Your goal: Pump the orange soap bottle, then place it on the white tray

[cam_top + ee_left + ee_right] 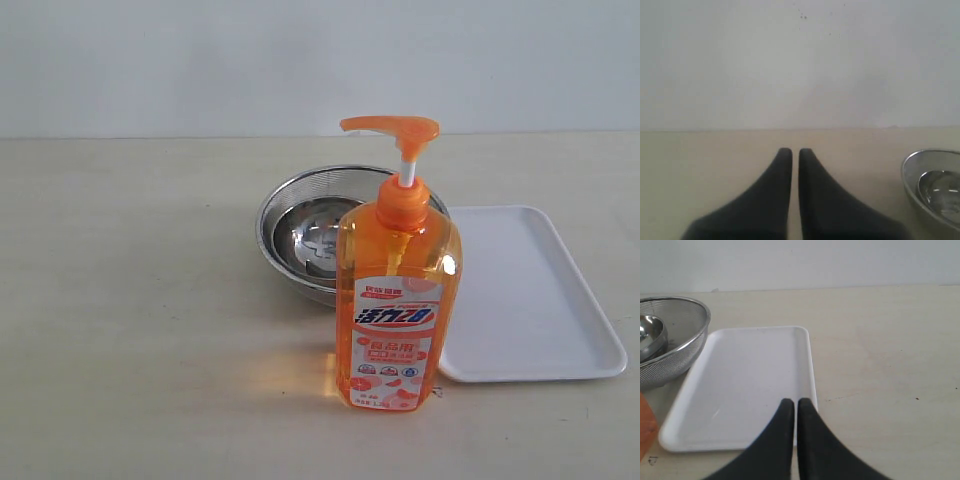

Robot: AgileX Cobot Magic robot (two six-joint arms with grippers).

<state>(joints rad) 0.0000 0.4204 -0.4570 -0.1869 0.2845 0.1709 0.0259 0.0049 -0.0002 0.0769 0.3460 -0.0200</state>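
Orange soap bottle [398, 290] stands upright on counter [130, 380], off white tray [740, 385], which lies just ahead of right claw [792, 402]. Right claw and left claw [791, 151] are closed, empty; by the look of it, pumping and placing both remain.

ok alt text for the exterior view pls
A tall orange soap bottle stands upright on a beige table, its pump spout pointing to the view's left. Behind it sits a round steel bowl, and a flat white tray lies to its right.
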